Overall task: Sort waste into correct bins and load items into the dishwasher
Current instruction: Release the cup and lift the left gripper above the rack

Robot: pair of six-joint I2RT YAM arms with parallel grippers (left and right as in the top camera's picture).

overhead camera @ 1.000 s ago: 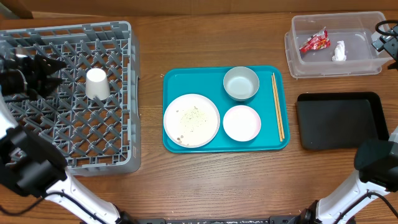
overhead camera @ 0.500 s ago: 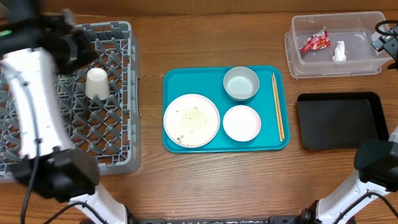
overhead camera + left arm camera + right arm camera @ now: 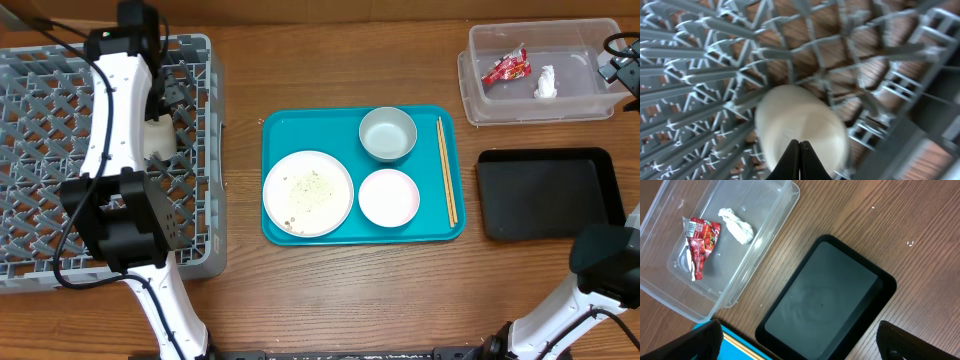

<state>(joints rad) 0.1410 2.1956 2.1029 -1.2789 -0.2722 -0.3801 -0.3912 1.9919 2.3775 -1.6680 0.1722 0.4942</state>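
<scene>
White cup (image 3: 158, 135) is sitting in the dish rack (image 3: 60, 200) at upper left, left gripper (image 3: 800, 150) pressed together above it, right gripper (image 3: 800, 341) spread and empty; red wrapper (image 3: 505, 67) and tissue (image 3: 545, 82) are lying in the clear tub (image 3: 590, 108), with bowl (image 3: 387, 133), dish (image 3: 388, 197), plate (image 3: 308, 193) and chopsticks (image 3: 446, 170) waiting at center.

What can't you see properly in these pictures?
Cup: overhead, the left arm covers part of it; the left wrist view is blurred, so its pose is unclear.
Right jaws: only dark blurred corners at the right wrist view's bottom edge.
Specks on the plate: too small overhead to identify.
</scene>
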